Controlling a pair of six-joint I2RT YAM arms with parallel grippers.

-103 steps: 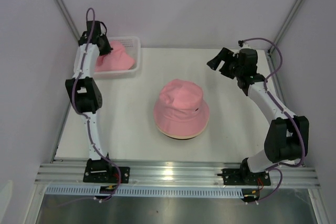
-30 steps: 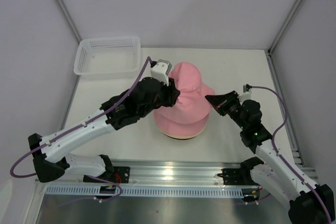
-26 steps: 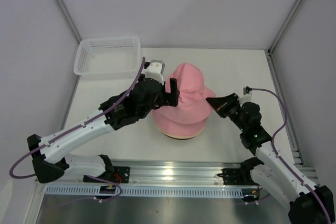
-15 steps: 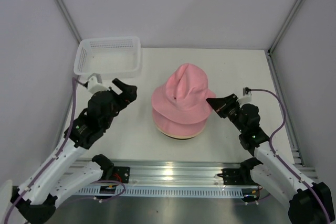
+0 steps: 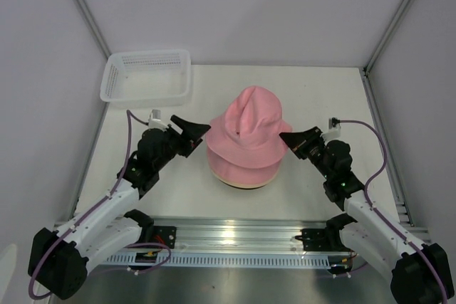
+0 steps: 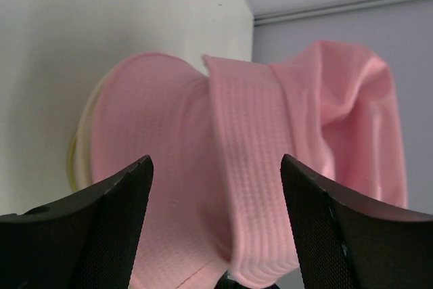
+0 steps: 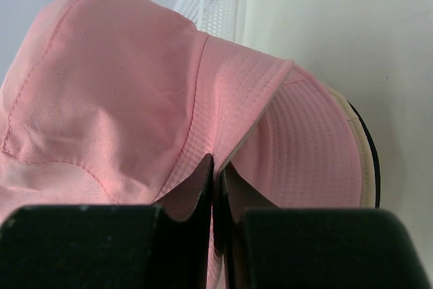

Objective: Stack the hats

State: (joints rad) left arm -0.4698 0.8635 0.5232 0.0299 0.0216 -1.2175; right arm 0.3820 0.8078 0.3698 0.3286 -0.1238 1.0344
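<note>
The top pink hat (image 5: 248, 122) sits crumpled on the stack of hats (image 5: 246, 174) mid-worktop (image 5: 320, 97). The right pincer (image 5: 291, 140) pinches its right brim. The left pincer (image 5: 196, 137) gapes just beside its left brim, not touching.

Robotics lab test cell indicated. A flat white tabletop (image 5: 320, 97) is boxed in by plain pale grey wall panels (image 5: 242, 12) joined with slanted aluminium corner struts (image 5: 80, 5) at 11 and 1 o'clock. A white-and-black jointed left robot arm (image 5: 114, 197) and a matching right robot arm (image 5: 370, 215), both trailing purple cables (image 5: 379, 154), are bolted to a ribbed aluminium rail (image 5: 235, 236) at 6 o'clock. Staged props are laid out: a white plastic mesh basket (image 5: 146, 55) at 10 o'clock, a pile of pink cloth bucket hats (image 5: 246, 140) at centre.
</note>
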